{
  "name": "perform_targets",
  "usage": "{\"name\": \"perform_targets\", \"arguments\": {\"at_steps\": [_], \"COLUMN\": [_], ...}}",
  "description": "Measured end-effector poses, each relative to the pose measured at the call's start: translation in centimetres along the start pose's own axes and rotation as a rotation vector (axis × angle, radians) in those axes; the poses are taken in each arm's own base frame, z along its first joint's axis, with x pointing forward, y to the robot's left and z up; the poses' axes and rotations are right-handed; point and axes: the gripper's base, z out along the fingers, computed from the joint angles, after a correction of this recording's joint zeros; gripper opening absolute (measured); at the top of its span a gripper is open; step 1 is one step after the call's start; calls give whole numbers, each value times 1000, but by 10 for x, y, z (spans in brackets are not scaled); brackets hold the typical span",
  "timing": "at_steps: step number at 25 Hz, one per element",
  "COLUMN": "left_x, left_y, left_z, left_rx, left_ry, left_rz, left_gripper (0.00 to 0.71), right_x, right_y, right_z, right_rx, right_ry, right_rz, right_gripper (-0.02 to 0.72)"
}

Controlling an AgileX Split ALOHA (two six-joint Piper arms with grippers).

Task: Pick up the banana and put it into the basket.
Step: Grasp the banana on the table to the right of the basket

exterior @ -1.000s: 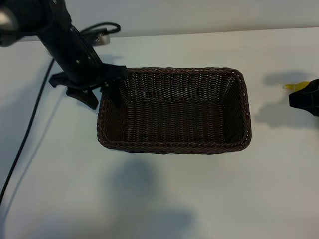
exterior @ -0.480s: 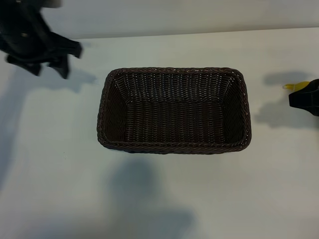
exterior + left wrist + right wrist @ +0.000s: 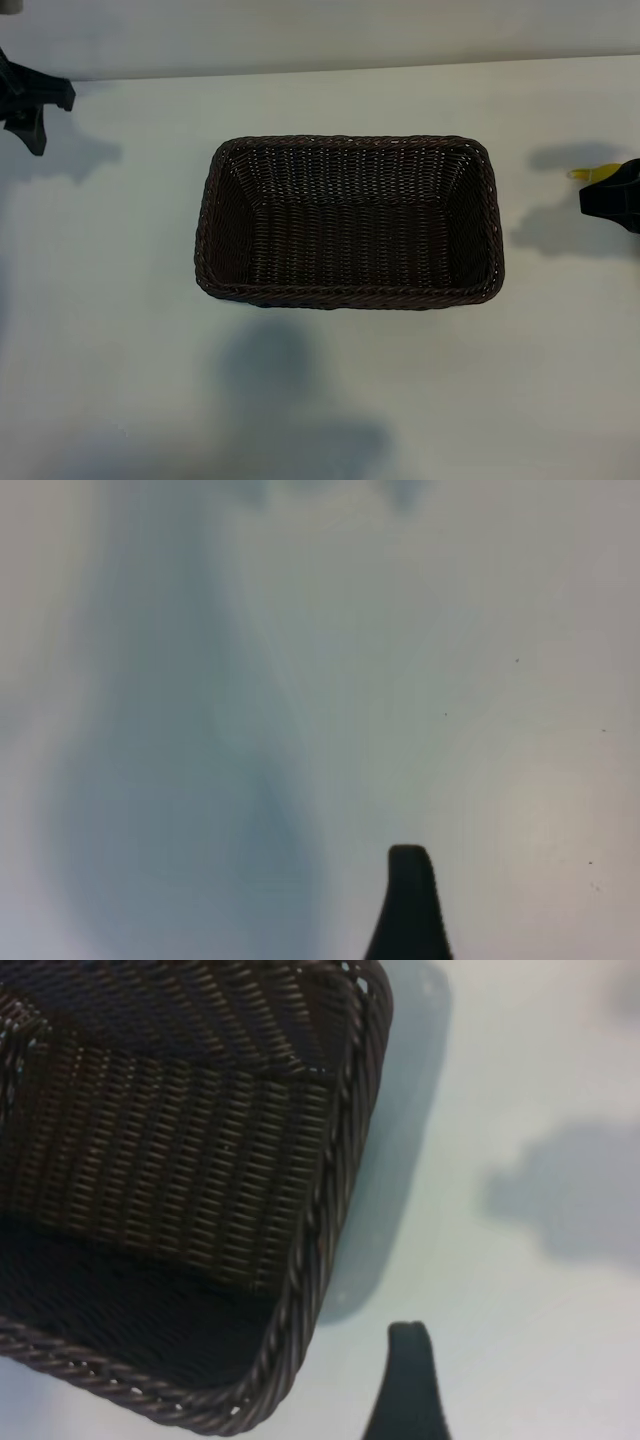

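The dark brown woven basket [image 3: 350, 222] sits mid-table with nothing inside; its corner and rim also show in the right wrist view [image 3: 330, 1190]. Only a small yellow tip of the banana [image 3: 581, 172] shows at the far right, just beside my right gripper [image 3: 612, 195]; the rest is hidden behind the gripper or lies beyond the picture's edge. That gripper hangs open to the right of the basket, one black finger [image 3: 408, 1385] over bare table with nothing against it. My left gripper [image 3: 30, 108] is open at the far left back, one finger [image 3: 408, 905] above bare table.
The white tabletop [image 3: 320, 400] surrounds the basket on all sides. Its back edge [image 3: 320, 68] runs across behind the basket. Soft shadows fall in front of the basket and at the right.
My left arm has swung from the basket's left rim away to the far left back edge of the view. The right gripper, the basket and the yellow tip have not moved.
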Motion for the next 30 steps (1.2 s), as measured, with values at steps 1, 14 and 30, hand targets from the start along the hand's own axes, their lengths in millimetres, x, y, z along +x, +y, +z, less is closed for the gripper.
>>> {"name": "perform_targets", "arguments": {"at_steps": [1,14,30], "left_x": [2,137,308], "left_y": [1,7,-3], "left_z": [-6,-60,-33], "left_rx": [-1,-10,58], "left_ry": [-17,-117,-484], "left_rz": [1,-3,-46], "left_gripper": [580,580,580], "right_x": [0,1,1], "right_y": [0,1,1], "right_z": [0,0,0], "right_rx": [0,-9,-10], "right_ry": [0,11,11], "right_rz": [0,0,0], "right_gripper": [573,573,573]}}
